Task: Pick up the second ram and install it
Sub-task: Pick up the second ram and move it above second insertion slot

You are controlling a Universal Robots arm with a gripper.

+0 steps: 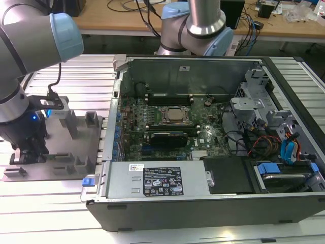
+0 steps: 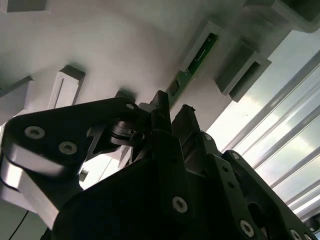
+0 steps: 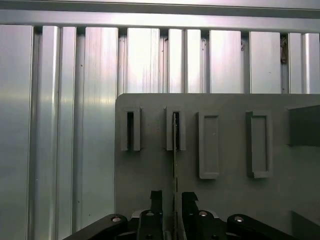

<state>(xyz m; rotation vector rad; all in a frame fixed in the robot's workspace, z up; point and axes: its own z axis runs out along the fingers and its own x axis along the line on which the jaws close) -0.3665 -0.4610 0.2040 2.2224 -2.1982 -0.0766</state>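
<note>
We take this for a robotics lab or workshop: a slotted aluminium table [image 1: 51, 213] carries an opened desktop computer [image 1: 203, 211], its motherboard [image 1: 133, 114] bare, beside a grey fixture plate [image 1: 56, 155]; a robot arm [image 1: 30, 40] bends over the plate; behind, cables [image 1: 147, 18] trail across a wooden bench [image 1: 117, 23].

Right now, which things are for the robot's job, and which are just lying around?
For the job: the second ram, standing in the grey tray; the gripper, open around it; the motherboard in the computer case.

Just lying about: the power supply; the cables on the desk; the spare tray blocks.
</note>
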